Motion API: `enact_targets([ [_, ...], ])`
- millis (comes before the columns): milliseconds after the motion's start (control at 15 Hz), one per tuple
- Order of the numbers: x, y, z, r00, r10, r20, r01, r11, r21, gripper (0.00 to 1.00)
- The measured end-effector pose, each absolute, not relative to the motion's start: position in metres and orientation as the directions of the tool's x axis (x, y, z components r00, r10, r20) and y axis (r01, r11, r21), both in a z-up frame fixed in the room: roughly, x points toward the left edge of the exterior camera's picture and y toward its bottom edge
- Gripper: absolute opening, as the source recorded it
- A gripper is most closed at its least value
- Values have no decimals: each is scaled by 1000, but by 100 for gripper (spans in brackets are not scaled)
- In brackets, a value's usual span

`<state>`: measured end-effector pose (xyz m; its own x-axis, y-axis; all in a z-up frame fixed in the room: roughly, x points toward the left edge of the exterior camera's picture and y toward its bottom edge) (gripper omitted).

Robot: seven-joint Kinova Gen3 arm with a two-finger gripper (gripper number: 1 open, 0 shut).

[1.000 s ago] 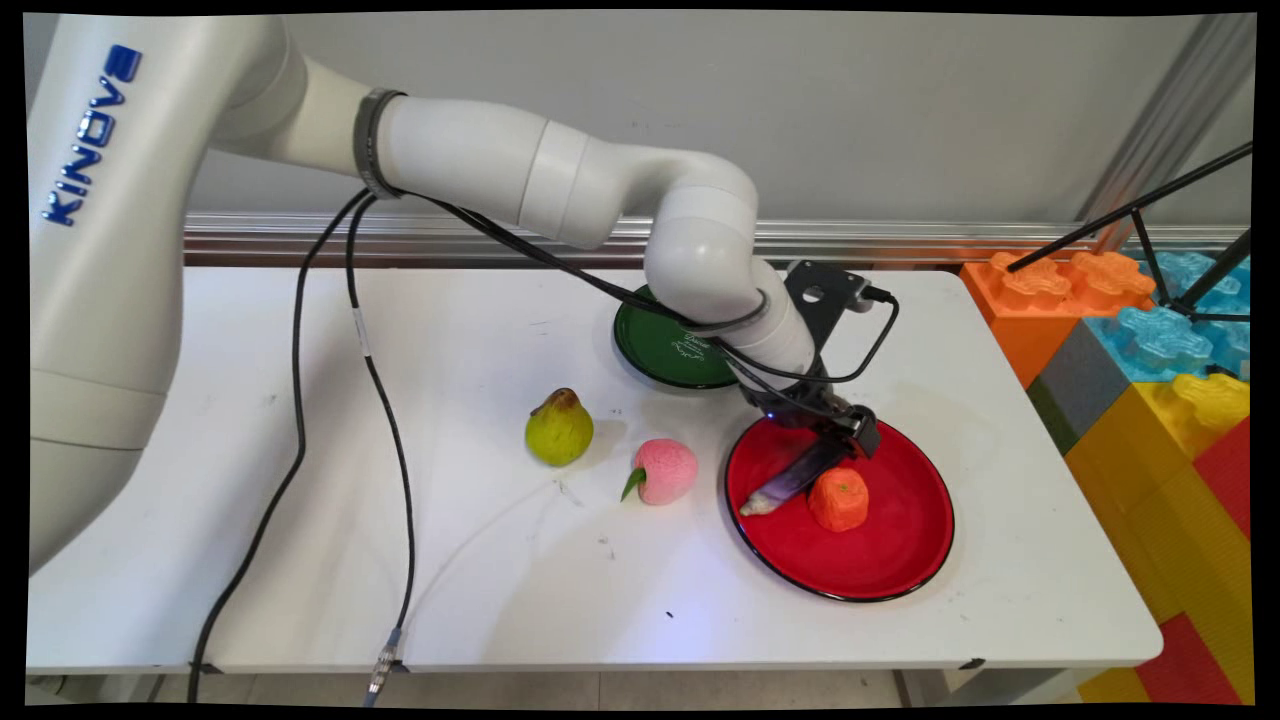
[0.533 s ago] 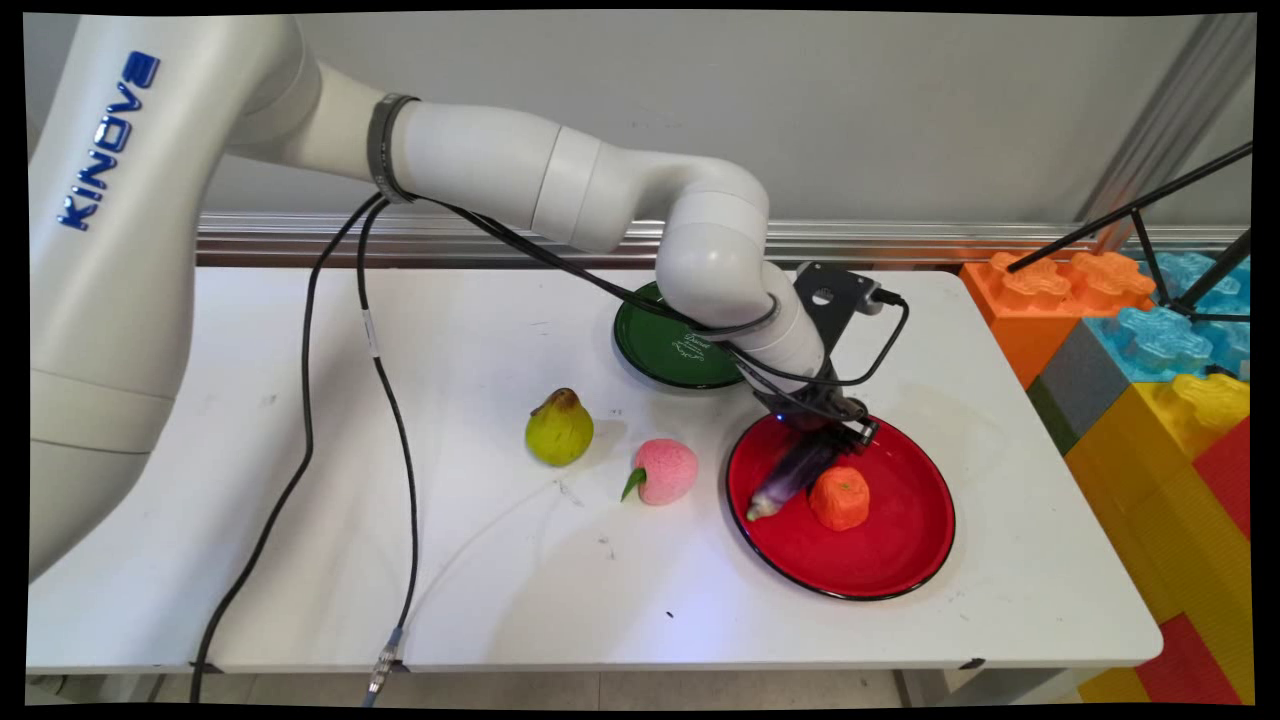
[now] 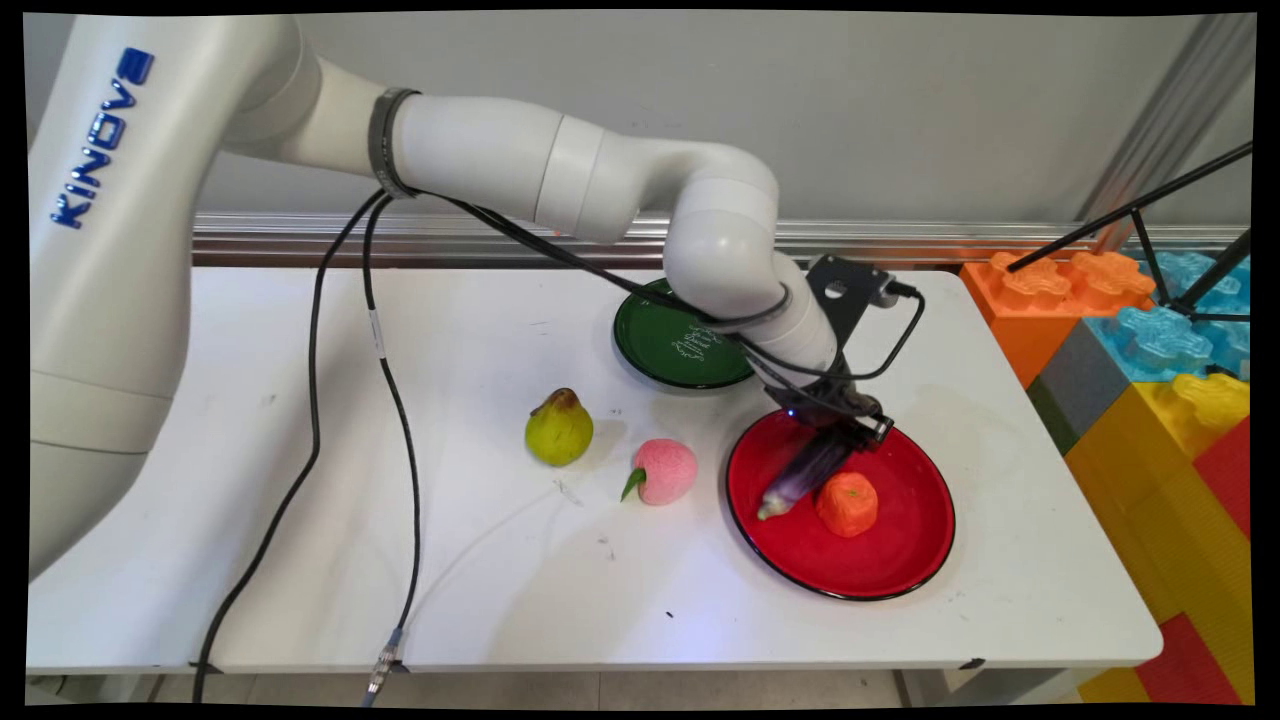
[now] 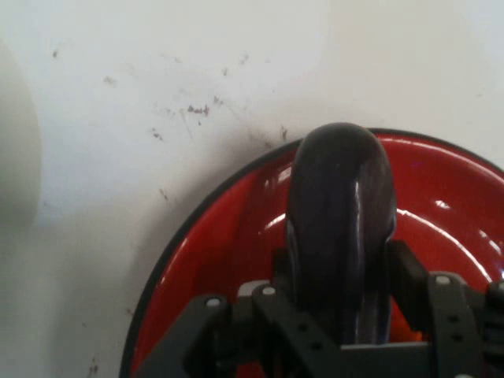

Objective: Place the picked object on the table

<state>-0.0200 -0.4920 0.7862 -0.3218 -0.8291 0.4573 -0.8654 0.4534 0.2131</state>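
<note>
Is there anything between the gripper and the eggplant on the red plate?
Nothing: the gripper is shut on the eggplant, over the red plate. The orange sits right beside it.

A white table stands against a grey wall, giant toy bricks alongside.

Right of centre, the gripper clasps a purple eggplant over the red plate, beside an orange.
</note>
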Motion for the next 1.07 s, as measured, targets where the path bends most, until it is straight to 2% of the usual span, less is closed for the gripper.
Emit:
enact_targets([
  [667, -14, -488, 853, -339, -792, 508, -840, 498, 216, 0],
  [1067, 8, -465, 889, -454, -730, 511, -772, 609, 184, 0],
])
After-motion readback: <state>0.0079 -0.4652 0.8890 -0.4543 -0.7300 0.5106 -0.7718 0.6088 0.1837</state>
